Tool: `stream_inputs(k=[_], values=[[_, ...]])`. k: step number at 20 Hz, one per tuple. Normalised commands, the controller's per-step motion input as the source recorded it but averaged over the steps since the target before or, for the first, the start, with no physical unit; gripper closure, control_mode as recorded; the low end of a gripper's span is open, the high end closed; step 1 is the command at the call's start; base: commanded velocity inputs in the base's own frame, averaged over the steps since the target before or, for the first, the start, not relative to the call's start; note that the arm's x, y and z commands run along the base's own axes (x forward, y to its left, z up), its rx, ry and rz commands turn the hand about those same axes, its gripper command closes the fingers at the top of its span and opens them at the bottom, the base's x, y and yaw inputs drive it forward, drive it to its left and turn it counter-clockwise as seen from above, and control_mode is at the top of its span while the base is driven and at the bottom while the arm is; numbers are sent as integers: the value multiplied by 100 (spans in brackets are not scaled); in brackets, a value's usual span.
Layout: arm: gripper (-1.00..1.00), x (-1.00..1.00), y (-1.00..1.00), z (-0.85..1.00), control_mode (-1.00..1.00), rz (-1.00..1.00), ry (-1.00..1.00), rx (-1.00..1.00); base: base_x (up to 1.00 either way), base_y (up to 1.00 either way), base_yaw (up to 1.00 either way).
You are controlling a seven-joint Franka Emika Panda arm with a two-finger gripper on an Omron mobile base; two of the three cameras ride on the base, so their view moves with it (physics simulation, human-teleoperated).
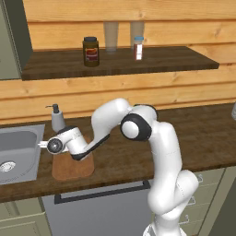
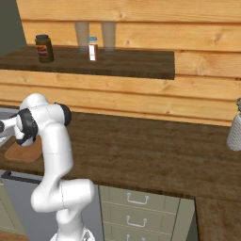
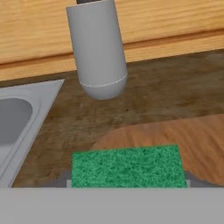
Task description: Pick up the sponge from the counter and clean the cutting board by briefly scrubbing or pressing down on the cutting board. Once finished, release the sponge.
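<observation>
My two-finger gripper point(image 3: 127, 183) is clamped on the small green-topped sponge point(image 3: 127, 167), holding it over the light brown wooden cutting board point(image 3: 175, 135). I judge the grey soap dispenser point(image 3: 97, 48) just beyond risks a knock if I scrub forward.

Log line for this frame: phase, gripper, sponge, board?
phase: scrubbing | gripper: shut on sponge | sponge: over cutting board near edge | nearby: soap dispenser, sink

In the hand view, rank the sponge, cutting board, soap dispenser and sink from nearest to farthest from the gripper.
1. sponge, between the gripper fingers at the bottom.
2. cutting board, directly under and just beyond the sponge.
3. soap dispenser, on the counter ahead, near the wall.
4. sink, off left; too close to the dispenser to call.
</observation>
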Motion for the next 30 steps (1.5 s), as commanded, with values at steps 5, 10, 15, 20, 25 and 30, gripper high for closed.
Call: stream_inputs(k=[5,10,15,20,25,30], values=[[100,61,-29,-20,-100,0,-2,3,0,0,0],[100,52,-33,-13,-100,0,-9,1,0,0,0],[100,10,-34,-14,-100,0,0,0,0,0,0],[100,0,-74,-10,-100,0,2,0,0,0,0],[100,0,-26,-24,-100,0,0,-1,0,0,0],[100,-17,4,-36,-100,2,0,-3,0,0,0]])
